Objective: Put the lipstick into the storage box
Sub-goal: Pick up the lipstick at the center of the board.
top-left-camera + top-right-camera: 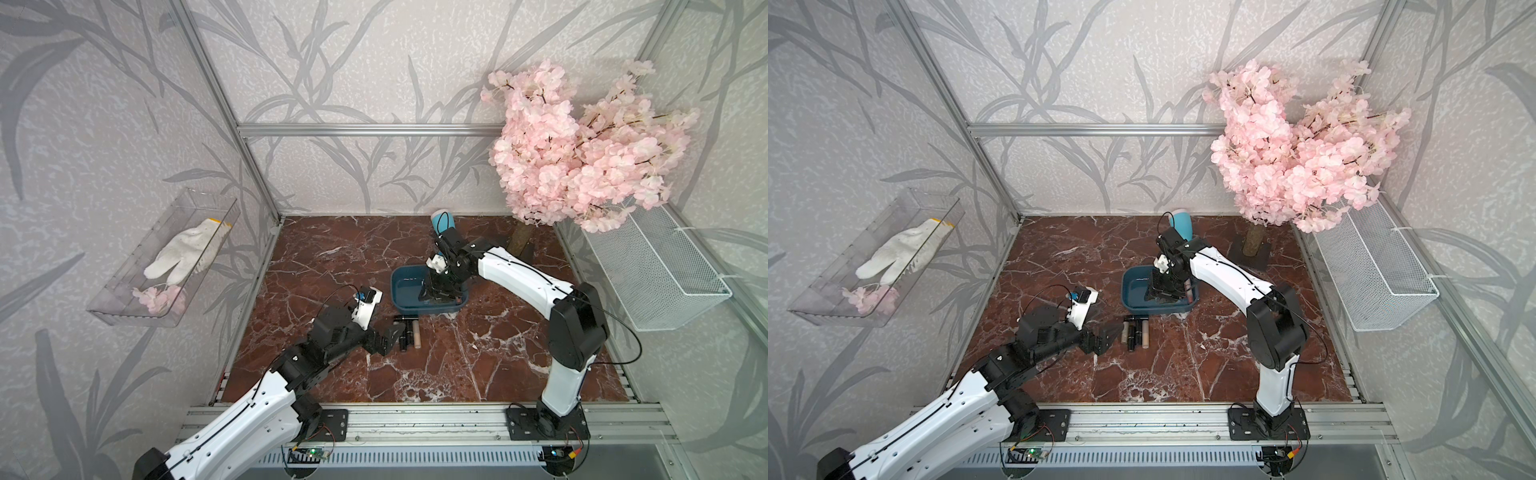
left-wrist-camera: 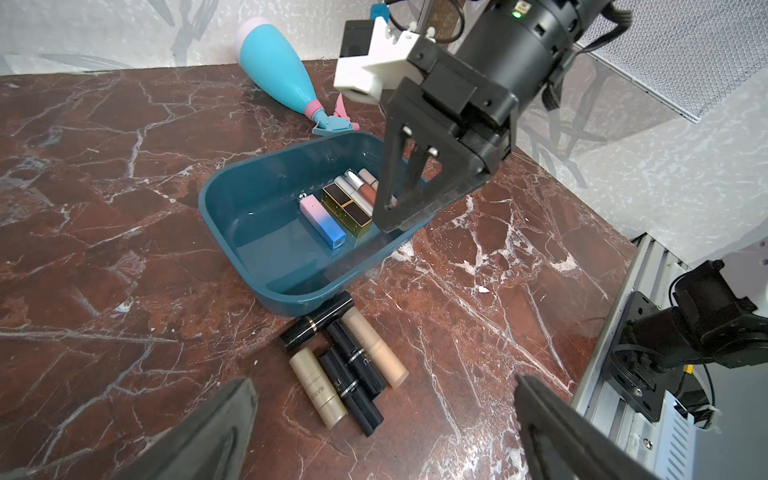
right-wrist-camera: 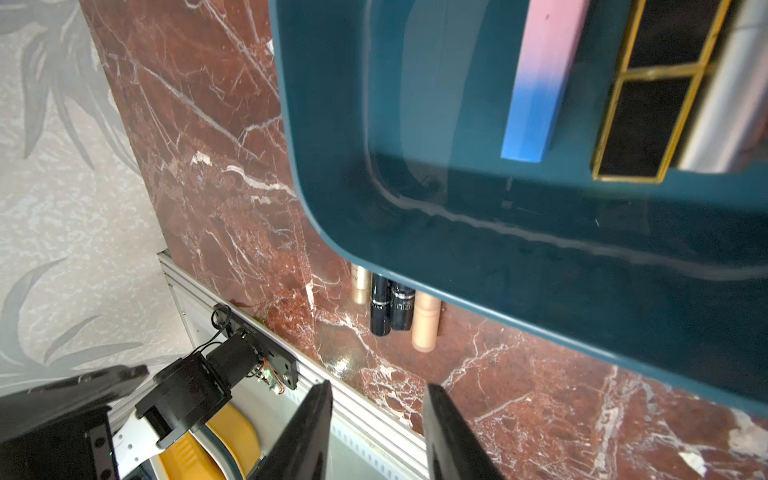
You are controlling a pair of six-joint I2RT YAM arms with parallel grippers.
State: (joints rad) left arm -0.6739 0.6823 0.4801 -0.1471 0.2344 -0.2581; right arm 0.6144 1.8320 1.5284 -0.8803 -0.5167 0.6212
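Red-brown marble tops the table (image 1: 457, 365), where a teal storage box (image 1: 402, 286) sits near the middle with five cosmetics lying side by side on its floor: a pink-to-blue lipstick (image 2: 322, 222), a gold-edged black case (image 2: 347, 210), a silver tube, a brownish gloss tube and a pinkish tube. The right gripper (image 2: 399, 218) hangs over that end of the box, its jaws a little apart and pinching nothing. Five more sticks lie on the table just outside the box's near wall. A gold-banded black tube (image 2: 318, 322) lies crosswise against the wall, and four others lie in a row, side against side: a beige stick (image 2: 318, 388) whose lettering begins "MAR", a black stick (image 2: 353, 392), a lettered black stick (image 2: 359, 361) on which "ZILI" can be read, and a peach stick (image 2: 374, 349). The left gripper (image 1: 392, 338) hovers just beside this row, jaws spread wide and empty. A blue spray bottle (image 2: 278, 75) lies on its side behind the box.
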